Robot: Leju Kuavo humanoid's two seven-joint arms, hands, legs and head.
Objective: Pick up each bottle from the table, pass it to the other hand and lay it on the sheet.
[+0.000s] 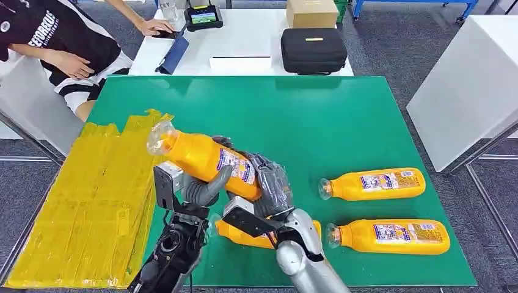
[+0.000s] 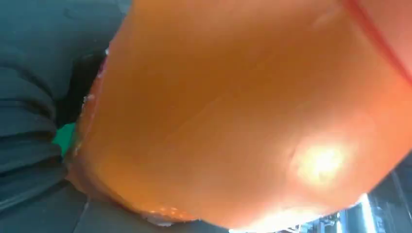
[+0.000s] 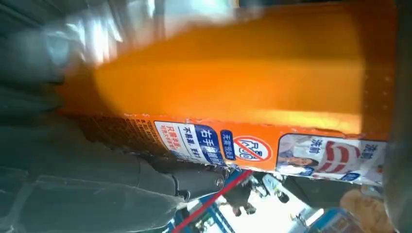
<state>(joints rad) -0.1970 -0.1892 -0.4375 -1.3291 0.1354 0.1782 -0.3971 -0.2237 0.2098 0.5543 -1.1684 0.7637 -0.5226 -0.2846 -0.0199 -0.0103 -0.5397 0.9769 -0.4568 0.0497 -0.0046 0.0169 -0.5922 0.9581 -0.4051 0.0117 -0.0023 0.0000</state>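
An orange bottle [image 1: 201, 156] with a clear cap hangs tilted above the green table [image 1: 317, 122], cap toward the yellow sheet [image 1: 91, 207]. My left hand [image 1: 201, 189] wraps it from below near the middle, and my right hand [image 1: 272, 183] grips its base end. The same bottle [image 2: 243, 111] looms close in the left wrist view, and its label [image 3: 252, 148] shows in the right wrist view. A second bottle [image 1: 244, 235] lies under my right arm. Two more bottles [image 1: 375, 184] [image 1: 391, 237] lie on the table's right side.
A person [image 1: 55, 43] sits at the far left corner by a white table [image 1: 244, 36] carrying a black case [image 1: 313, 50], a cardboard box [image 1: 311, 12] and a device [image 1: 203, 16]. A white block [image 1: 464, 79] stands to the right.
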